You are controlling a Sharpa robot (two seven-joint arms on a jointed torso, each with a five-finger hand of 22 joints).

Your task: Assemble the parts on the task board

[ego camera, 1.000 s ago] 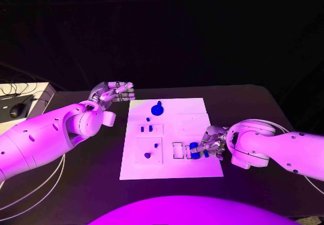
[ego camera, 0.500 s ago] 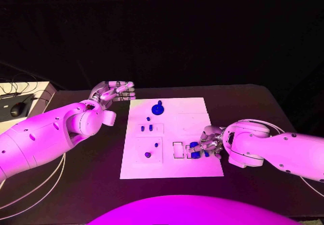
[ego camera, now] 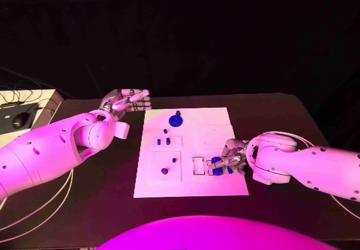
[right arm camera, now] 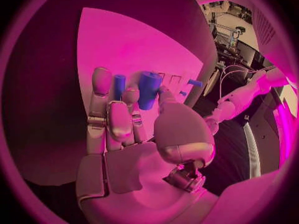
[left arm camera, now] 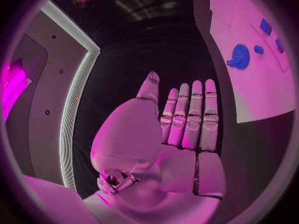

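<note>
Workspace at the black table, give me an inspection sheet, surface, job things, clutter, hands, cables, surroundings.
Surface: black table, with the white rectangular task board flat at its middle.
Job's things: round blue disc part on the board's far end; small blue pieces at mid-board; blue cylinder parts at the right hand's fingertips.
Clutter: nothing seen on the table.
Hands: left hand empty, beside the board's far left corner, fingers straight in the left wrist view; right hand grips a blue cylinder over the board's right edge.
Cables: white cables under the left arm.
Surroundings: computer mouse on a pale side surface; dark backdrop.
</note>
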